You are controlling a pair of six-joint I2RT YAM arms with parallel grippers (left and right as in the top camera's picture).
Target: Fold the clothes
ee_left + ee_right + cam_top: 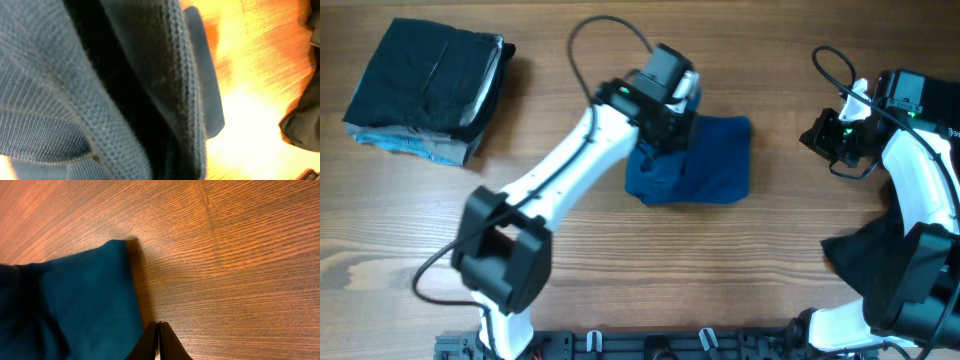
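Note:
The blue polo shirt (705,160) lies folded into a compact rectangle at the table's middle. My left gripper (665,112) is holding up the shirt's upper left corner. In the left wrist view the knit blue fabric (100,90) bunches right against the camera and hides the fingers, which appear shut on it. My right gripper (835,135) hovers to the right of the shirt, apart from it. In the right wrist view its fingers (159,326) are shut and empty, just beside the shirt's edge (75,305).
A stack of folded black garments (425,90) sits at the far left. Another black garment (865,260) lies at the front right by the right arm's base, and shows in the left wrist view (305,125). The table top is bare wood (770,250).

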